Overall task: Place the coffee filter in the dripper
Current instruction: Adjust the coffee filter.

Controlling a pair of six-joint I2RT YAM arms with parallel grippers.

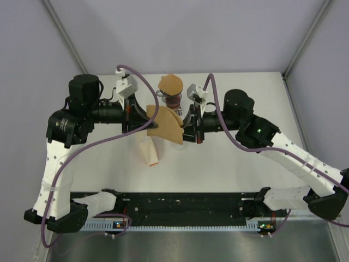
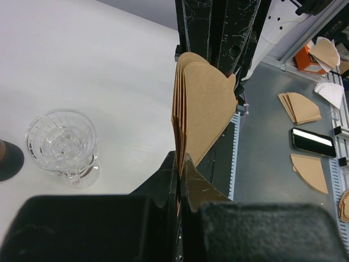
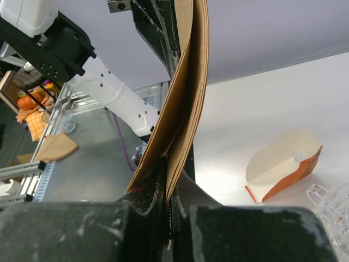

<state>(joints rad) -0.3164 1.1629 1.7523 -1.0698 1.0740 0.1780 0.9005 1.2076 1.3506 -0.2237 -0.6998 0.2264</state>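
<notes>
Clenched on the coffee filter (image 1: 166, 124), left pincer (image 2: 181, 164) and right pincer (image 3: 166, 164) should spread its mouth, then carry it to the dripper (image 2: 61, 142) at twelve o'clock.

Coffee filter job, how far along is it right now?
Done: the filter is up off the table. In hand: left gripper and right gripper both pinch its edges, shut, in mid-air. Left: the glass dripper sits empty on the table, so the filter has yet to be lowered into it.
</notes>
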